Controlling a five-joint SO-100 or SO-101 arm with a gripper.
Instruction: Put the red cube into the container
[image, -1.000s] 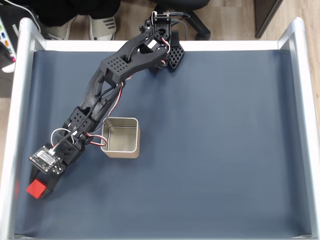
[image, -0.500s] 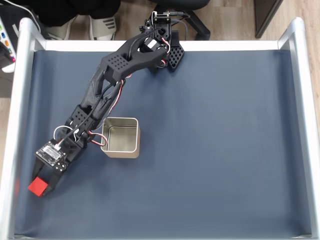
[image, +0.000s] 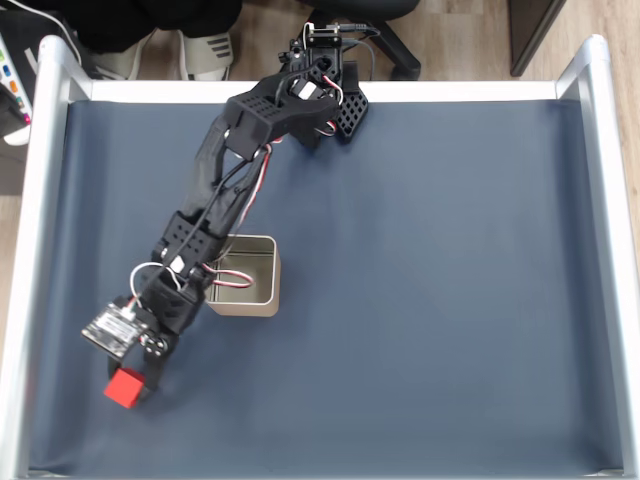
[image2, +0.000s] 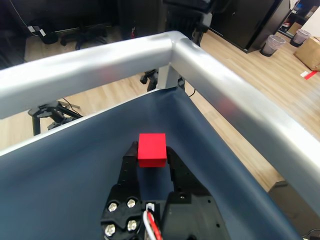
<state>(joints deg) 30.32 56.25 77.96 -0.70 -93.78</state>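
One red cube (image2: 152, 149), clamped in claw (image2: 151, 155)

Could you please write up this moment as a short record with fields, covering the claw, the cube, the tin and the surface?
claw: shut on the red cube, at the end of the black arm
red cube: held between the claw's fingers; the wrist view shows it raised off the mat
container: square silver tin, open, nothing visible inside; partly covered by the arm in the fixed view
cube relative to container: lower left of it in the fixed view, not yet over it
surface: dark blue mat with a silver frame
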